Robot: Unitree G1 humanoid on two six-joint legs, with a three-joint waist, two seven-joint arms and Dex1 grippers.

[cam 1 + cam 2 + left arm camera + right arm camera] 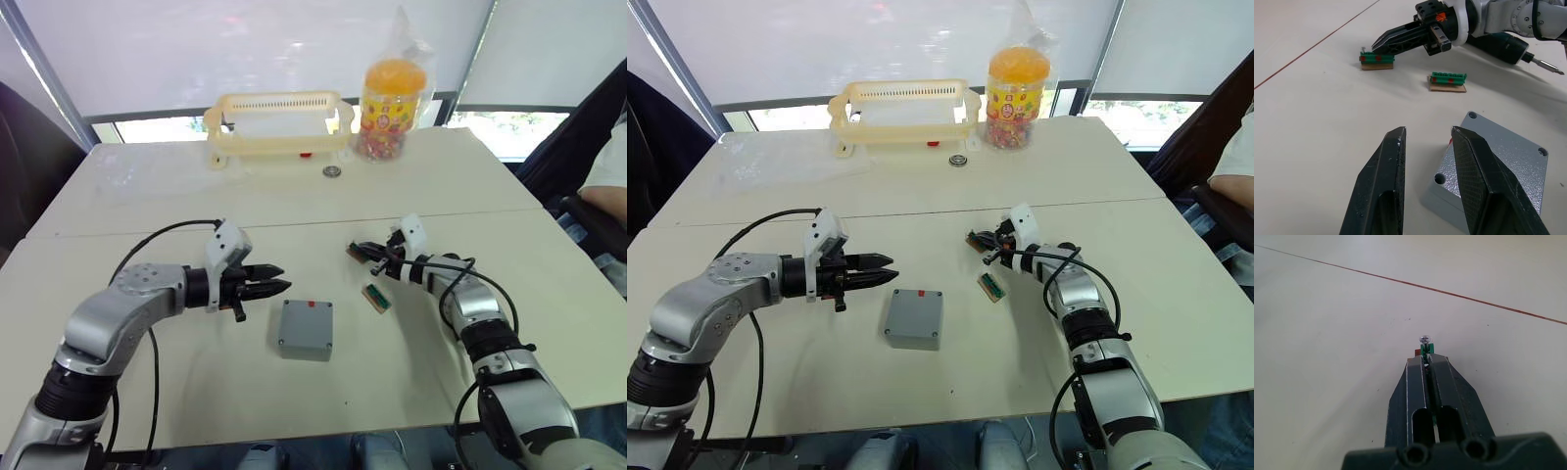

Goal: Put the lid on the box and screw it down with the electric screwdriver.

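1. The small grey square plastic box sits on the cream table, near its front edge and between the two arms. A red mark shows at its far edge.
2. The thin flat grey lid already lies on top of the box, its corner holes visible in the left wrist view.
3. The left gripper hovers just to the left of the box, pointing toward it. Its two black fingers stand a little apart and hold nothing.
4. The right gripper reaches out over the table, beyond and to the right of the box. Its fingers are closed, pinched on a small green-and-brown block that carries a silver screw standing upright.
5. A second small green-and-brown block lies flat on the table between the right gripper and the box, apart from both.
6. The long black electric screwdriver lies on the table beside the right arm, its thin metal bit pointing away from the gripper.
7. At the far side of the table stand a cream slotted plastic basket and a clear jar with an orange lid, with a small round metal piece on the table in front of them.
8. A person's arm shows at the right edge.
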